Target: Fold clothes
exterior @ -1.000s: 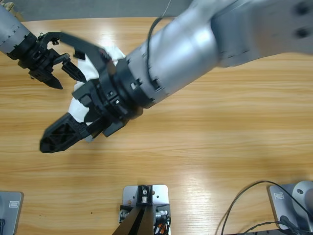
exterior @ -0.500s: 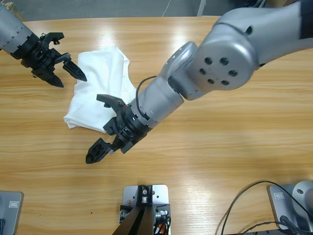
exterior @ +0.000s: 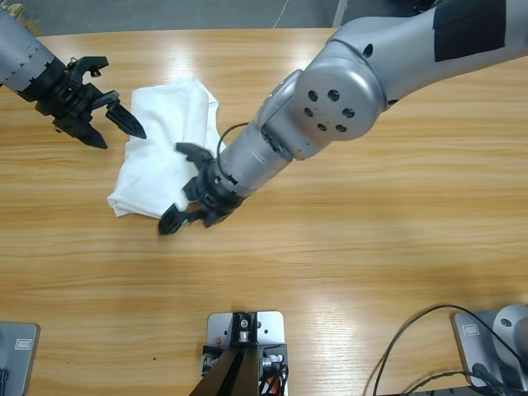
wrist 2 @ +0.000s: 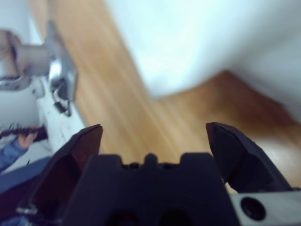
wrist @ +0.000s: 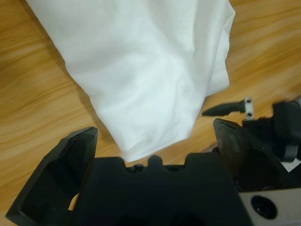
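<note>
The clothes are one white T-shirt (exterior: 165, 140), lying crumpled and partly folded on the wooden table at the upper left. My left gripper (exterior: 115, 132) comes in from the upper-left corner and hovers open just left of the shirt. The left wrist view shows the white shirt (wrist: 150, 61) spread ahead of the open left gripper (wrist: 155, 129), with the other gripper's jaw tip at the right. My right gripper (exterior: 175, 188) stands open at the shirt's lower right edge, its jaws straddling the cloth's corner. In the right wrist view the shirt (wrist 2: 197, 37) lies blurred beyond the open right gripper (wrist 2: 154, 128).
The right arm's large silver elbow (exterior: 338, 99) hangs over the table's upper middle. Bare wooden table (exterior: 371, 247) stretches right and below the shirt. A black cable (exterior: 412, 338) curls at the bottom right. A person's blue sleeve (wrist 2: 11, 150) shows at the right wrist view's left edge.
The right arm has dropped away from the camera, and its open gripper has moved up to the shirt's lower right edge. The left gripper has stayed put.
</note>
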Robot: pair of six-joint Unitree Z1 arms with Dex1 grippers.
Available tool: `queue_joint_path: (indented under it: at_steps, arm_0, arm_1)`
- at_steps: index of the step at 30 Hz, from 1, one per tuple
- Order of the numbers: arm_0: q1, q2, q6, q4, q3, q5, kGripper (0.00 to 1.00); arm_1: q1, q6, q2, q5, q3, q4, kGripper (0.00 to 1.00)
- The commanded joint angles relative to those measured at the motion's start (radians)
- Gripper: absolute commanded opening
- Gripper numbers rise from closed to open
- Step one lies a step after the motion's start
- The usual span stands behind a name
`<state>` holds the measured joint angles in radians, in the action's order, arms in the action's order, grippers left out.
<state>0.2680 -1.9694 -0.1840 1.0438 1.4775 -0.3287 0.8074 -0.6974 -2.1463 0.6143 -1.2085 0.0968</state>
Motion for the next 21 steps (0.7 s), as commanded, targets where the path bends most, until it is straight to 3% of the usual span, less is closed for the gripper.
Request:
queue_joint_path:
  at_steps: [1,21]
  arm_0:
    - [-0.003,-0.057,0.015,-0.008,-0.034,0.010,0.950]
    - [-0.003,-0.062,0.029,-0.009,-0.048,0.016,0.950]
  arm_1:
    - [-0.013,-0.110,0.017,-0.104,0.064,0.103,0.920]
    - [0.056,-0.221,-0.115,-0.028,-0.006,0.230,0.942]
